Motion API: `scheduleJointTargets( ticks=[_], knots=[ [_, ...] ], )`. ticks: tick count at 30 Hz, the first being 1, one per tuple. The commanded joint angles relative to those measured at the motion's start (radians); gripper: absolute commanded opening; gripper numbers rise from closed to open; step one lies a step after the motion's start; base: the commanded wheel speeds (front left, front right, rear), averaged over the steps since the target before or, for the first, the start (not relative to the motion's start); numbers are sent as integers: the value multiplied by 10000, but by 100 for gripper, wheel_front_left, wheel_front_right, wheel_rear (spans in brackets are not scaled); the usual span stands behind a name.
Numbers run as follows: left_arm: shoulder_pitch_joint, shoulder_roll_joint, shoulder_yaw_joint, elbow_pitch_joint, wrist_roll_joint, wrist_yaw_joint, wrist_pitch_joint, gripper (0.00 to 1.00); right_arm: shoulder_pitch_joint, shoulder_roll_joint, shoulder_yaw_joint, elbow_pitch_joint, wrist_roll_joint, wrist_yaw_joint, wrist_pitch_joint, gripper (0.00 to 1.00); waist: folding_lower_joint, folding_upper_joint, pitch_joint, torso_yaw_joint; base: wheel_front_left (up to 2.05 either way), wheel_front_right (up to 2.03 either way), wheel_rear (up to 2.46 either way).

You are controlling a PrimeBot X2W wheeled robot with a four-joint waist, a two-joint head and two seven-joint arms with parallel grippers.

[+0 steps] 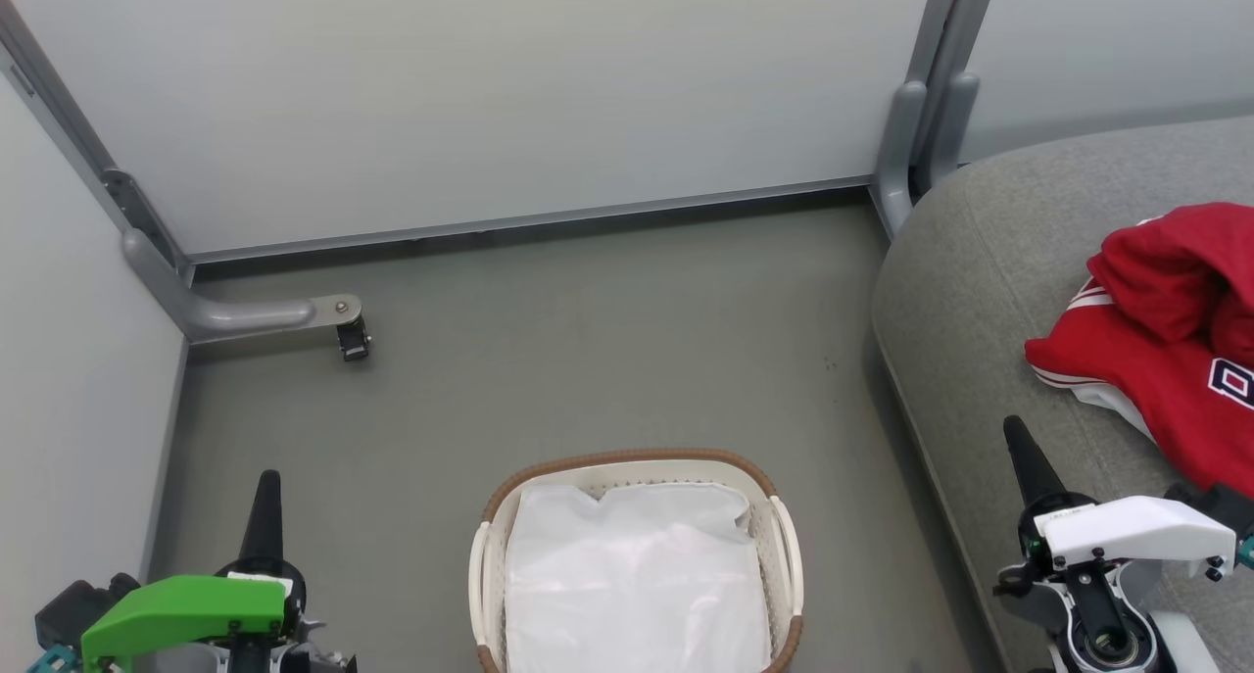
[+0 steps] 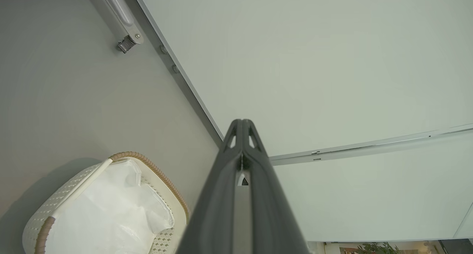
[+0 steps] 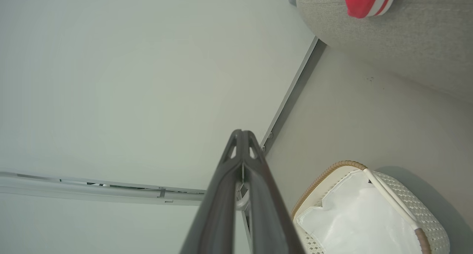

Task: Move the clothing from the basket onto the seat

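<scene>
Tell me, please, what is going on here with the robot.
The red clothing lies on the grey seat at the robot's right. The basket on the floor holds only its white liner. The left gripper and right gripper are shut and empty, either side of the basket.

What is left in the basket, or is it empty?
Empty of clothing: the basket holds just its white liner, and the red clothing lies heaped on the grey seat.
</scene>
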Motion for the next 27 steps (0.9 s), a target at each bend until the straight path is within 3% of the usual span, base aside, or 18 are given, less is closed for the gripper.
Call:
scheduleJointTargets(
  ticks=[1, 27],
  knots=[
    [-261, 77, 37, -97, -270, -96, 67, 0, 85, -56, -54, -128, 242, -6, 80, 0, 0, 0, -1, 6, 0, 0, 0],
    [-510, 89, 166, -269, -2397, -200, 630, 0, 192, -72, -325, -483, 2343, -6, 625, 0, 0, 0, -13, 113, 0, 0, 0]
  ],
)
